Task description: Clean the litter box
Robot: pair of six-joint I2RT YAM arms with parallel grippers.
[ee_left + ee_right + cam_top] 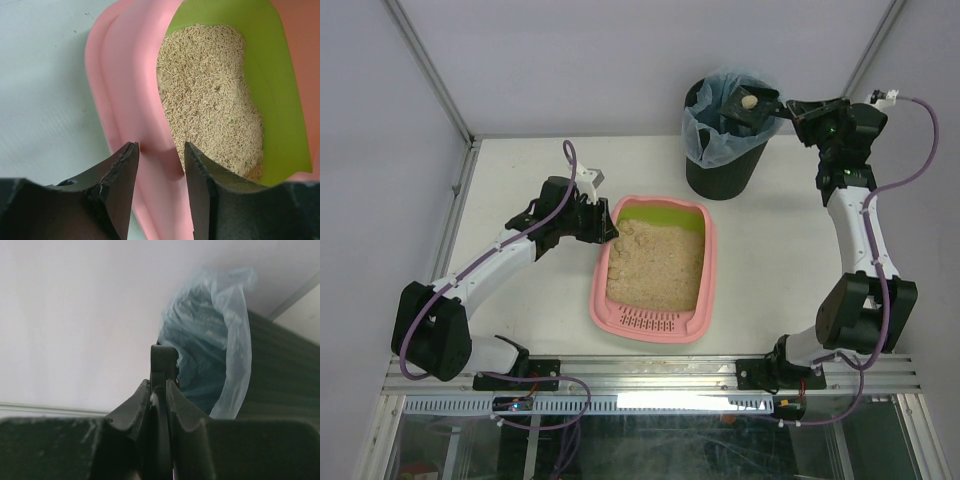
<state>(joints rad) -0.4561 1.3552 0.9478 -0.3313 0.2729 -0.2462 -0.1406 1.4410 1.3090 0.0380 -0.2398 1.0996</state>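
Observation:
The pink litter box (597, 292) lies mid-table with its lime-green inner end (665, 212) at the far side, its slotted rim nearest me, and beige litter (655, 262) inside. My left gripper (608, 230) straddles its left wall, shut on the pink rim (125, 85), one finger outside and one over the litter (210, 95). My right gripper (788, 112) is shut on the handle of a black scoop (752, 108), held over the black bin (720, 172). A beige clump (748, 101) lies on the scoop. In the right wrist view the handle (164, 360) is clamped between the fingers.
The bin stands at the back right of the table, lined with a bluish bag (235, 340). Grey walls and metal frame posts close in the back and sides. An aluminium rail (650, 375) runs along the near edge by the arm bases.

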